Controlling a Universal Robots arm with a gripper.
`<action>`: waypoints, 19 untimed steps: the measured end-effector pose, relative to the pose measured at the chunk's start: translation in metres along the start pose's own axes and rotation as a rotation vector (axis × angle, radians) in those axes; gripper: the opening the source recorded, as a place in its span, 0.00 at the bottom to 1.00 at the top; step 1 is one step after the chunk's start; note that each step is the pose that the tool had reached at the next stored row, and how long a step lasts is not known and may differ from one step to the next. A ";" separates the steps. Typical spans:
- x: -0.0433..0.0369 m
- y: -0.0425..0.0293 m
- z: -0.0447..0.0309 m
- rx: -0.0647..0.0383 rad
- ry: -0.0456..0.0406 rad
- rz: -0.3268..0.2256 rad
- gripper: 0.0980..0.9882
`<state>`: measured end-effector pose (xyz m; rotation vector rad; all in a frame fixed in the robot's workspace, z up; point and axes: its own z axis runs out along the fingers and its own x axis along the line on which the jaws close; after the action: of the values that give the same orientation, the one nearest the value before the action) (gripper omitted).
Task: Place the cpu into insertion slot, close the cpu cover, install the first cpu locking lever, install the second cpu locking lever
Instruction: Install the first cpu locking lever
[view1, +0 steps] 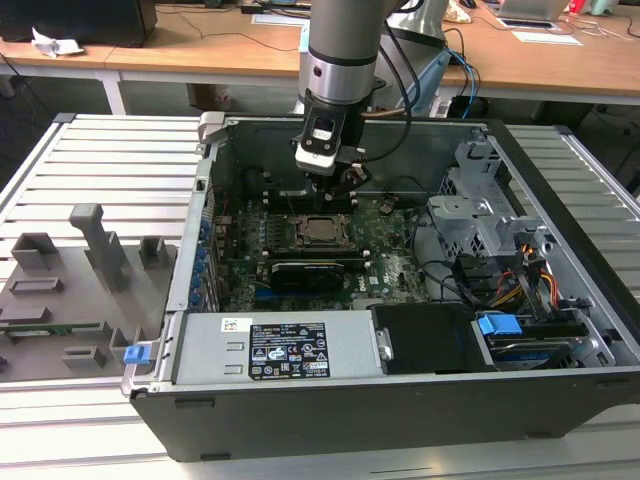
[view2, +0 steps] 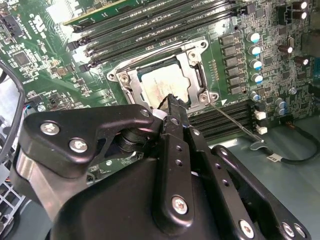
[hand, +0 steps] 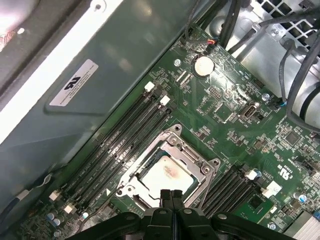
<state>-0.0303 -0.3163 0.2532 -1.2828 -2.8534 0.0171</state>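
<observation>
Silvery cpu (hand: 165, 176) is sitting in the insertion slot (hand: 175, 134) beneath the lowered cpu cover (hand: 194, 159), one lever (view2: 235, 122) seemingly lying unlatched, while I am holding the gripper (hand: 170, 194) pinched together, empty, close over it.

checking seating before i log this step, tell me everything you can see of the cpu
The cpu is a flat square chip, its pale silvery metal top smeared brownish near the middle. It lies flat in the insertion slot, showing through the window of the cpu cover that frames its edges. In the first wrist view the shut gripper hangs at one edge; contact cannot be told.
</observation>
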 end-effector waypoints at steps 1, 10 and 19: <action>0.0000 0.0000 0.0000 0.000 -0.0001 -0.009 0.01; 0.0000 0.0000 0.0000 0.000 -0.0009 -0.052 0.01; 0.0000 0.0000 0.0000 0.001 -0.0014 -0.091 0.01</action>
<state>-0.0303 -0.3163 0.2532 -1.1520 -2.9093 0.0180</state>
